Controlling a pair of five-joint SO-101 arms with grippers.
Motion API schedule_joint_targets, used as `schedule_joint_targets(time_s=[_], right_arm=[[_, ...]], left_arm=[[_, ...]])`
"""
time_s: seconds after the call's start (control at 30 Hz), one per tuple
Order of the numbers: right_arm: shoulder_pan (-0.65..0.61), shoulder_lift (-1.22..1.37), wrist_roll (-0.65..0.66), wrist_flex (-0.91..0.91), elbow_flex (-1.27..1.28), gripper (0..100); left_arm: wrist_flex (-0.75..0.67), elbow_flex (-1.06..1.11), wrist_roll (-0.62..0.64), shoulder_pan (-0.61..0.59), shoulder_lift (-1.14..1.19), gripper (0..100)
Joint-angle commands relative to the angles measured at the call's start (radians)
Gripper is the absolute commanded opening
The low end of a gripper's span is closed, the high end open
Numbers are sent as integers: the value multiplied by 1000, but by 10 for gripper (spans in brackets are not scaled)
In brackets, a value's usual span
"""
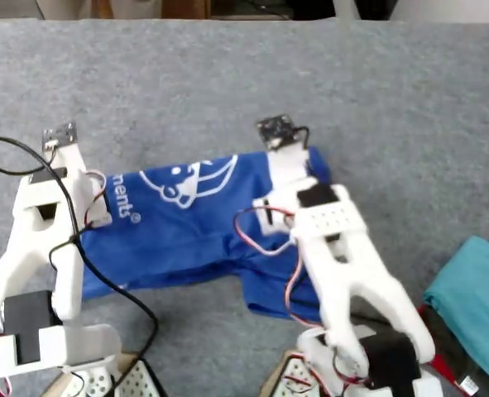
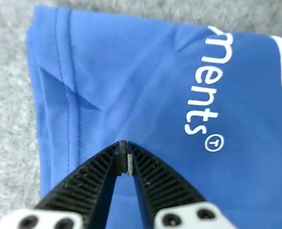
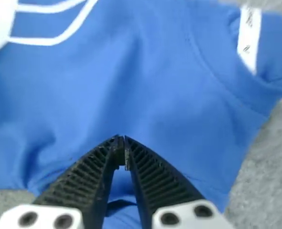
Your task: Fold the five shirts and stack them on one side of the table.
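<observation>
1. Shirts lie on the grey surface (image 1: 393,99): a blue shirt (image 1: 186,223) spread crosswise in front of both arms, and a teal shirt (image 1: 476,289) on top of dark and red ones well apart from it, off its collar end at the surface's edge.
2. The blue shirt lies flat as a long band. Its white print (image 2: 203,95) faces up, and 1 flap of cloth juts out from its long edge on the side nearer the arms' bases.
3. The left gripper (image 2: 122,160) is over the blue shirt's hem end, between the double-stitched hem (image 2: 67,95) and the white lettering. Its black ribbed fingers (image 2: 83,186) are pressed together with the tips down on the cloth. I cannot tell whether any fabric is caught between them.
4. The right gripper (image 3: 120,152) is over the blue shirt's other end, near the collar (image 3: 217,81) with its white neck label (image 3: 248,38). Its fingers (image 3: 155,181) are likewise closed tip to tip against the blue cloth. Here too I cannot tell whether cloth is caught between them.
5. In the high view both white arms lean over the blue shirt, 1 at each end.
</observation>
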Motion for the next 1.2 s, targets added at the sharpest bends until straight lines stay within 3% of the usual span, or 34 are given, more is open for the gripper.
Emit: schedule_joint_targets(time_s=[0.0, 0.37, 0.8, 1.17], right_arm=[[-10, 10, -3, -17, 15, 5], [-12, 7, 29, 3, 128, 5], [-15, 5, 69, 411, -21, 5], [-280, 12, 68, 485, -25, 5]], left_arm=[[-26, 8, -8, -12, -1, 19], [-132, 89, -8, -26, -2, 19], [-170, 107, -8, -26, -2, 19], [-172, 109, -8, -26, -2, 19]])
